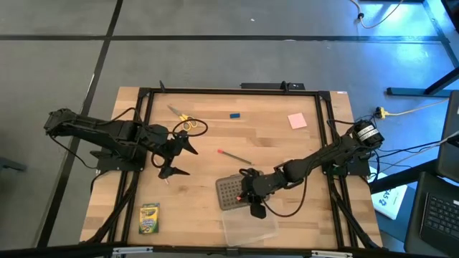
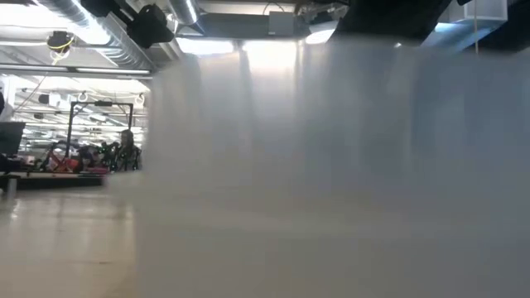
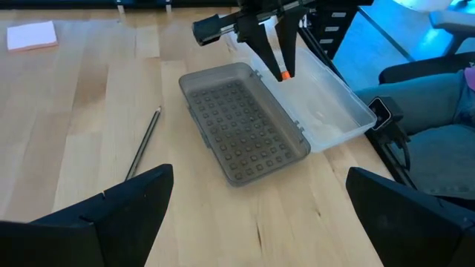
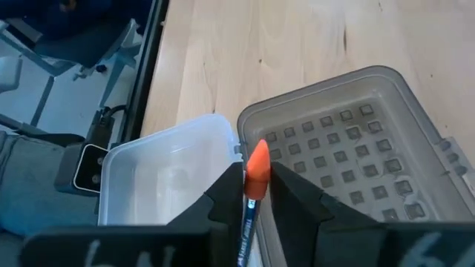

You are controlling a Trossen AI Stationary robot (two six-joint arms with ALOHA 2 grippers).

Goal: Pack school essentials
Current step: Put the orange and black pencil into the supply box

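My right gripper [image 1: 256, 204] hangs over the open case and is shut on a dark pencil with an orange eraser end [image 4: 257, 165]. That end hovers above the seam between the grey dotted lid [image 4: 349, 148] and the clear tray [image 4: 167, 178]. My left gripper [image 1: 183, 159] is open above bare table to the left. Flat on the wood lie the yellow-handled scissors [image 1: 188, 123], blue eraser [image 1: 234, 115], pink pad [image 1: 297, 120], red-ended dark pencil [image 1: 235, 155] and crayon box [image 1: 149, 218]. My right gripper pinches the dark pencil between its two fingers just behind the orange eraser end [image 3: 284, 73], which sticks out past the fingertips. The fingers [image 3: 261, 41] point down from above, and the shaft [image 4: 249, 215] runs back along them. The pencil is lifted clear.
The open case lies near the table's near edge, with the lid [image 1: 233, 190] on the far side and the tray [image 1: 249, 228] on the near side. A black frame [image 1: 143, 97] rims the table. A pale blur fills most of the low view. Bare wood lies mid-table.
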